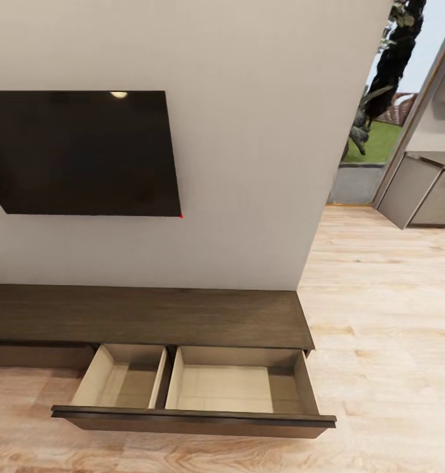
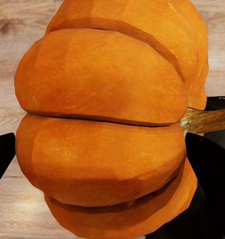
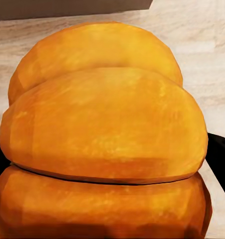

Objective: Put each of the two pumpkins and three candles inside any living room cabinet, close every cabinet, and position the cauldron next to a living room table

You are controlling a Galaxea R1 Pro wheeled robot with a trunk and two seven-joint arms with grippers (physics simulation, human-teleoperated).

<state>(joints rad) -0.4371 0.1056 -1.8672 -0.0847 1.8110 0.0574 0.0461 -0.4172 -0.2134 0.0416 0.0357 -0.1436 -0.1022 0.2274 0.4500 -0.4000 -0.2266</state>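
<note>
Both arms are loaded: left wrist view has a pumpkin (image 2: 105, 124) seated between the dark fingers (image 2: 212, 184) of the left gripper (image 2: 105, 164), stem sticking out sideways toward one finger; right wrist view has the second pumpkin (image 3: 102, 139) sitting low in the right gripper (image 3: 105, 199), black finger edges just visible either side. Both look clamped snug on the fruit, with wood floor (image 2: 12, 30) behind each. Head view: the long brown cabinet (image 1: 150, 315) under the wall TV (image 1: 84, 151) has one wide drawer (image 1: 196, 417) pulled out, split into two pale compartments by a centre divider, both bare from what I can see. Step in hand, as I read it, is getting the pumpkins into that drawer. Advice: roll closer and square up to the drawer front, since neither arm reaches over it in the head view. Take one arm at a time, one pumpkin per compartment so they don't knock. Bring each down past the front lip and clear of the cabinet top's overhang, lower until nearly on the floor of the drawer, then release; round things roll if dropped. Lift straight up before pulling back. Candles, shutting the drawer and the pot come after.
</note>
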